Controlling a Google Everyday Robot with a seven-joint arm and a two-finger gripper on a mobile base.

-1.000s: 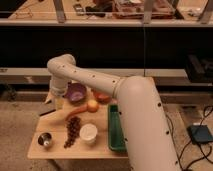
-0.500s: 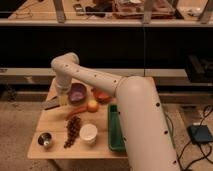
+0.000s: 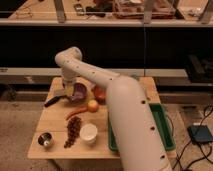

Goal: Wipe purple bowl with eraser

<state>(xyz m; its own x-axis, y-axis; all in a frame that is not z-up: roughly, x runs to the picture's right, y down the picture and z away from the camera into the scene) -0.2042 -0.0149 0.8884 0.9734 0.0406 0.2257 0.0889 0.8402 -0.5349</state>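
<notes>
The purple bowl (image 3: 79,91) sits at the back left of the wooden table (image 3: 55,120). My gripper (image 3: 65,94) hangs down from the arm at the bowl's left rim. It is shut on the eraser (image 3: 52,102), a flat dark block that sticks out to the left and down from the fingers, low over the table. The eraser's near end is at the bowl's left edge; I cannot tell whether it touches the bowl.
An orange-red bowl (image 3: 99,93) stands right of the purple bowl. In front lie an orange fruit (image 3: 92,105), a carrot (image 3: 75,113), dark grapes (image 3: 73,131), a white cup (image 3: 88,133) and a steel cup (image 3: 45,140). A green tray (image 3: 166,131) is at the right.
My gripper has moved right and a little away from the camera with the eraser, from left of the purple bowl to its left rim.
</notes>
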